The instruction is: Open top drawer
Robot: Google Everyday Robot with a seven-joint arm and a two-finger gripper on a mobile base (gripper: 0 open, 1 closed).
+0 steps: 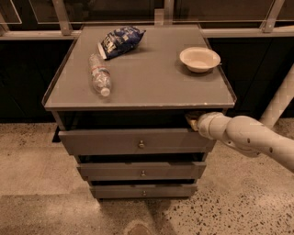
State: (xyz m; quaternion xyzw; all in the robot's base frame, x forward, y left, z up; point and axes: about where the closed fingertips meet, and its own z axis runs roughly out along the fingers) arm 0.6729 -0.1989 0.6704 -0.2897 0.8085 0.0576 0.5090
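Camera view: top drawer (115, 142) seated directly beneath table (151, 78), front found slightly ajar; gripper (193, 122) tucked under table's front right corner, behind drawer's upper edge, apparently placed to hook and pull; its fingers closed there.

Office or lab break area: speckled floor (32, 156), glazed partition (115, 9) behind, grey cabinet (115, 172) whose surface (151, 82) carries bag (120, 40), bottle (99, 75), bowl (200, 58). Tool (193, 122) at upper right corner of top drawer (105, 142).
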